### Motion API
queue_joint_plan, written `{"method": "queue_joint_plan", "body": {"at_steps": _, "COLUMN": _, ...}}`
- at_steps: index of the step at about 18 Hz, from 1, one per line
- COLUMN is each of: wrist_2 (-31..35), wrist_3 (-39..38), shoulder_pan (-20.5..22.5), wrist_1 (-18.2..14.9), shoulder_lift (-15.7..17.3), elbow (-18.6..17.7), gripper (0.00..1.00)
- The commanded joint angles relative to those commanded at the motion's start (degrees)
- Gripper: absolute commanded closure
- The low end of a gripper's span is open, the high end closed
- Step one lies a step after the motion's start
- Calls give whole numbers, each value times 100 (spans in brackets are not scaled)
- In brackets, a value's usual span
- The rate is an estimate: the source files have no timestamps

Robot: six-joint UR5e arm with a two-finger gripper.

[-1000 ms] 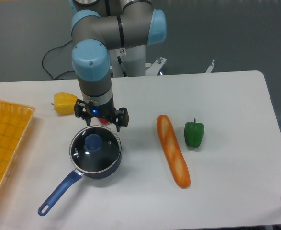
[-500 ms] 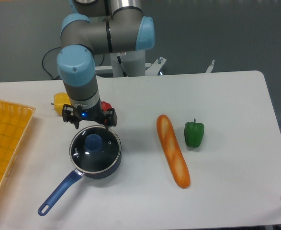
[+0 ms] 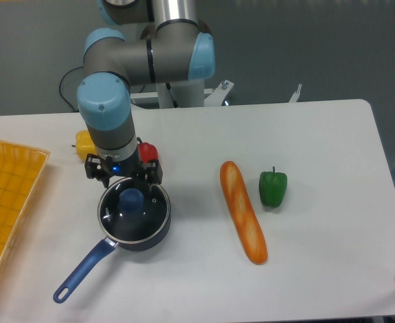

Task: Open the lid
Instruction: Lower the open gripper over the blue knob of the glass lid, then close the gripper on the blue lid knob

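Hand [image 3: 123, 176] hangs over the far rim of the lid [image 3: 134, 210]; its fingers are wide open. Lid sits closed on the dark blue saucepan [image 3: 114, 235], blue knob [image 3: 131, 200] just in front of the hand. Farther right on the table [image 3: 318, 148]: baguette [image 3: 243, 210], green pepper [image 3: 273, 188]. Behind the arm: yellow pepper [image 3: 84, 143], red object [image 3: 147, 151].
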Motion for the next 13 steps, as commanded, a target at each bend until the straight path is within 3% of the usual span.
{"method": "queue_joint_plan", "body": {"at_steps": 7, "wrist_2": 17, "wrist_3": 18, "shoulder_pan": 9, "wrist_1": -9, "shoulder_lift": -316, "elbow": 114, "gripper": 0}}
{"method": "queue_joint_plan", "body": {"at_steps": 13, "wrist_2": 26, "wrist_3": -62, "shoulder_pan": 0, "wrist_1": -9, "shoulder_lift": -334, "elbow": 88, "gripper": 0}}
